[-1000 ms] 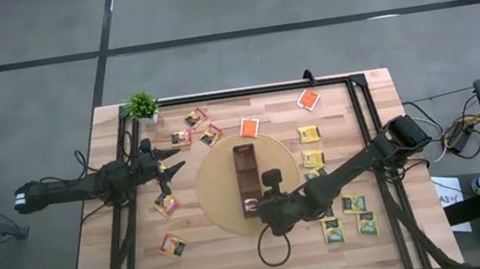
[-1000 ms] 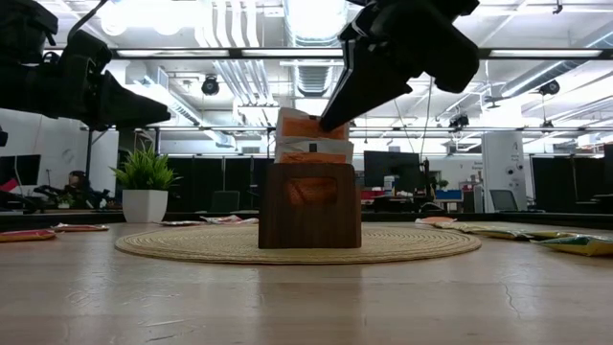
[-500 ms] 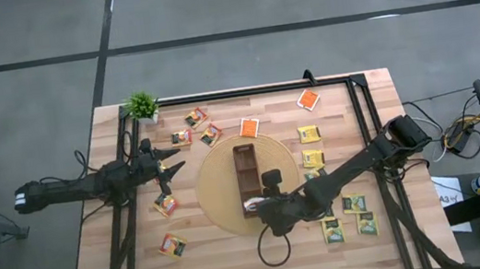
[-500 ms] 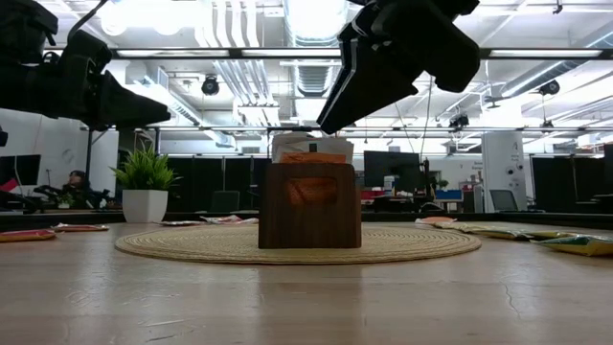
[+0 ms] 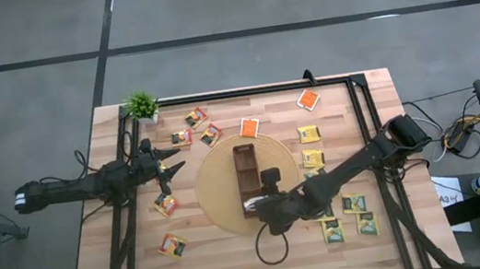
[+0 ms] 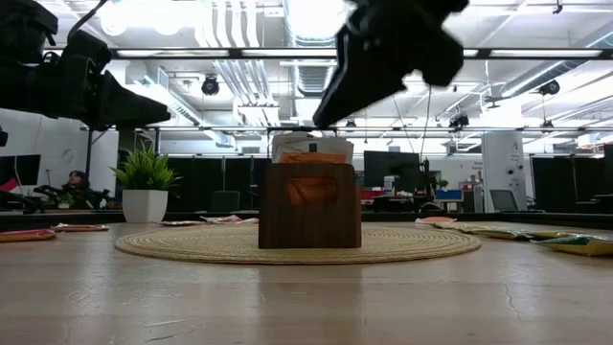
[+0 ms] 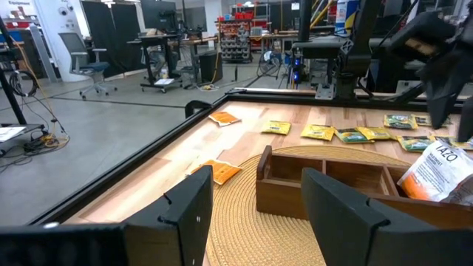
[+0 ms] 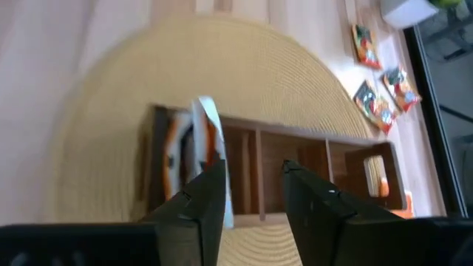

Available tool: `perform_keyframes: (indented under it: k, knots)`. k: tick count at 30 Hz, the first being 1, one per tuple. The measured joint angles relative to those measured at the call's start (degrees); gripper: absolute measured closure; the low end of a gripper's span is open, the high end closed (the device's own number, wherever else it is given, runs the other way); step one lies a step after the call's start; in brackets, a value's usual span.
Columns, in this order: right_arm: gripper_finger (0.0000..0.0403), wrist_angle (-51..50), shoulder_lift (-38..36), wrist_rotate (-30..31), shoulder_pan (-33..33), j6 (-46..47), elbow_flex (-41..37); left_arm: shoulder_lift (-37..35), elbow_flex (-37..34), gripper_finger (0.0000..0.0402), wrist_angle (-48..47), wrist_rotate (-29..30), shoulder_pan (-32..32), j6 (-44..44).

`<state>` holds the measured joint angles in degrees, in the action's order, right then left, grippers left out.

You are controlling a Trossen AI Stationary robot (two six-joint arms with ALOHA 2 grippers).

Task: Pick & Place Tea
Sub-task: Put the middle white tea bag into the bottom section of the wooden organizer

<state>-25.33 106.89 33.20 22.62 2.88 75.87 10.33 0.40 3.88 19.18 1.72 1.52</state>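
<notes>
A long brown box (image 5: 247, 173) lies on the round woven mat (image 5: 216, 198). In the box's near end compartment, orange-and-white tea sachets (image 8: 194, 148) stand on edge, their tops (image 6: 309, 147) above the box rim. My right gripper (image 8: 251, 185) hovers open just above that compartment, slanting down from the table's right; in the low view its fingers (image 6: 330, 101) are clear of the sachets. My left gripper (image 5: 173, 166) waits open above the table's left part, pointing at the box (image 7: 325, 185). More tea sachets lie flat on the table on both sides.
Yellow sachets (image 5: 309, 134) and green-and-yellow ones (image 5: 354, 203) lie right of the mat, orange ones (image 5: 309, 99) at the far side, and red-brown ones (image 5: 166, 204) on the left. A small potted plant (image 5: 141, 106) stands at the far left corner. A black frame (image 5: 365, 127) runs around the table.
My right gripper has opened and let go of an orange sachet that it held above the box. The sachet has dropped down into the near end compartment and stands lower among the others. The gripper has stayed in place above it.
</notes>
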Motion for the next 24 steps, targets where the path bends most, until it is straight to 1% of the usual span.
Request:
perform_keyframes:
  k: [6, 17, 24]
  knots:
    - [0.0282, 0.2, 0.0, 0.0, -1.2, 0.5, -1.6, 0.0, 0.0, 0.0199, 0.0, 0.0, 0.0, 0.0]
    - [0.0276, 0.8, -0.2, 0.0, -1.3, 0.8, -0.9, 0.0, 0.0, 0.0199, 0.0, 0.0, 0.0, 0.0]
    - [0.0279, 0.5, 2.0, -0.7, -1.3, 1.2, -1.7, 0.0, 0.0, 0.0199, 0.0, 0.0, 0.0, 0.0]
